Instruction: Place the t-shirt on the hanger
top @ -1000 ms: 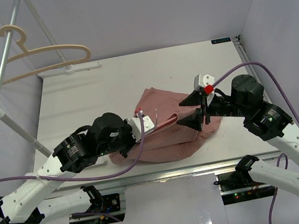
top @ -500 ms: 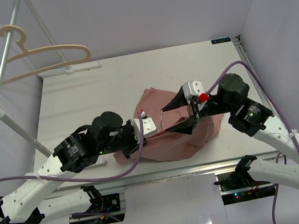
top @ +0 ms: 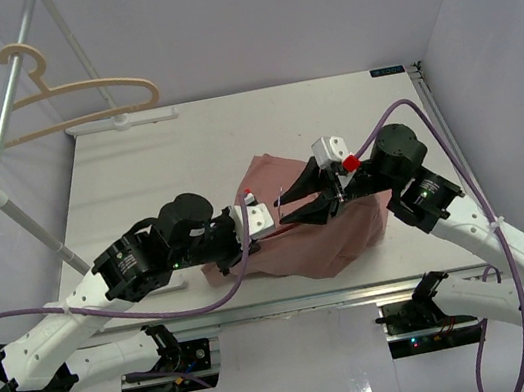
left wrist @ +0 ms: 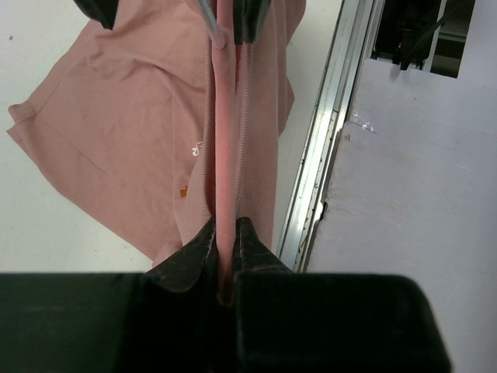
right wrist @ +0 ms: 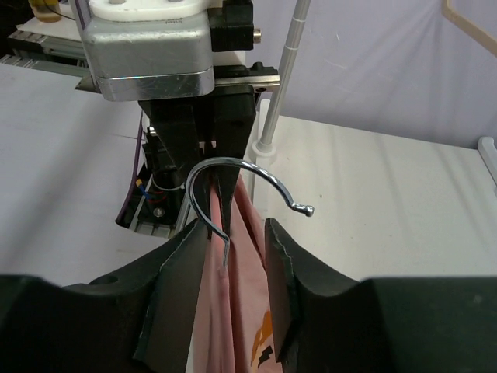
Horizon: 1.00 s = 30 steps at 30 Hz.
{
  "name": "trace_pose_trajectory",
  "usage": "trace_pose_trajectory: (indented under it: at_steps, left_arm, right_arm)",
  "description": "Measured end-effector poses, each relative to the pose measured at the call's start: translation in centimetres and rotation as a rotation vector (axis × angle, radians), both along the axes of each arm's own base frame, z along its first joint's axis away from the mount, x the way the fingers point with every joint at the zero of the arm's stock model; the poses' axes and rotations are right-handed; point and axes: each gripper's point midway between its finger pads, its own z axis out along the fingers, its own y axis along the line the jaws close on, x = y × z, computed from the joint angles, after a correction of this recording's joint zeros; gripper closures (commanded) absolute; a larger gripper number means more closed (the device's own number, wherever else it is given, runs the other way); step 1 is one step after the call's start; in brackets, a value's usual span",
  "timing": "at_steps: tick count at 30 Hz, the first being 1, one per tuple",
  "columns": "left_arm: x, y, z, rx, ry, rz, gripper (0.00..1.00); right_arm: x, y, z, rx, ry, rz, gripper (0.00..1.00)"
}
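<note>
One hanger (left wrist: 224,155), pinched tight by left claw (left wrist: 224,233), over the t-shirt (left wrist: 116,132)

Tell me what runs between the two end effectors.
The bar of the thin pink hanger, with the dusty-pink cloth t-shirt draped along it, runs from the clamped left end effector to the right end effector. The left wrist view shows it.

— What do you see from above?
— Your shirt (top: 341,238) hangs from the held hanger, its lower part on the table (top: 184,159), near the front edge. Your left gripper (top: 258,229) is at its left edge. Your right gripper (top: 285,209) is over its middle, fingers spread and pointing toward the left one.
— And the hanger (top: 274,234)?
— Only a thin pink line between your grippers. The tan hanger (top: 72,99) hangs on the rack (top: 10,88), back left.
</note>
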Motion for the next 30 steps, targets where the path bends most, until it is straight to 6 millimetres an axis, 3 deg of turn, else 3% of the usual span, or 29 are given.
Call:
trace_pose_trajectory:
  at_steps: [3,7,12,15,18,20,25,30]
  left_arm:
    - [0.2,-0.1,0.2,-0.010,-0.007,0.005,1.00]
    - [0.3,-0.3,0.3,-0.015,-0.009,0.006,1.00]
    - [0.1,-0.3,0.2,-0.014,0.000,-0.004,1.00]
    - [0.0,-0.3,0.2,-0.015,0.001,-0.004,0.86]
    - [0.5,-0.3,0.2,-0.009,-0.007,0.020,0.62]
    - [1.3,-0.2,0.4,0.000,-0.024,0.061,0.56]
    - [4.0,0.4,3.2,-0.012,-0.108,0.204,0.40]
    - [6.7,2.9,12.0,-0.197,-0.248,0.424,0.44]
  right_arm:
    - [-0.3,0.1,0.2,0.011,0.013,0.026,0.82]
    - [-0.5,0.4,0.1,0.019,0.024,0.053,0.91]
    - [-0.7,0.5,0.1,0.029,0.019,0.074,0.92]
    - [-0.7,0.5,0.1,0.029,0.019,0.070,0.92]
    - [0.0,0.5,-0.1,0.027,0.010,0.024,0.92]
    - [1.3,0.4,-0.4,0.014,0.020,-0.062,0.92]
    - [3.9,-0.3,-1.3,-0.030,0.038,-0.230,0.92]
    - [7.0,-2.0,0.7,-0.044,0.021,-0.397,0.92]
